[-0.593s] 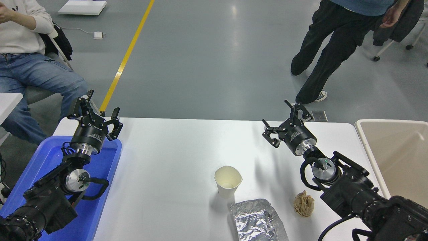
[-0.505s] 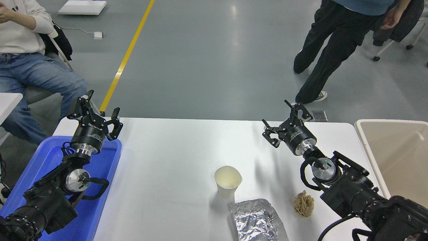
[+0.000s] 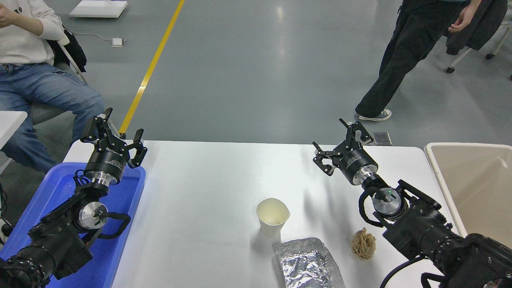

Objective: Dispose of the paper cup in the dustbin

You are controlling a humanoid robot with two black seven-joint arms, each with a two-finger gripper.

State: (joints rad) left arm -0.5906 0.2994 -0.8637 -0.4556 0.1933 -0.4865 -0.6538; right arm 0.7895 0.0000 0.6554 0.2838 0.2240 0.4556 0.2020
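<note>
The cream-white paper cup [image 3: 272, 215] stands upright on the white table [image 3: 208, 192], near its front middle. The beige dustbin [image 3: 476, 188] stands off the table's right end. My right gripper [image 3: 337, 141] is open and empty, raised above the table's far right part, well behind and to the right of the cup. My left gripper [image 3: 115, 130] is open and empty, parked at the far left over the blue tray.
A silver foil packet [image 3: 306, 264] lies just in front of the cup. A crumpled brown paper ball [image 3: 363, 243] lies to its right. A blue tray [image 3: 60, 208] sits under the left arm. A person sits at the far left, another walks at the far right.
The person at the far right has stepped further right. My right gripper has barely shifted. The cup has not moved.
</note>
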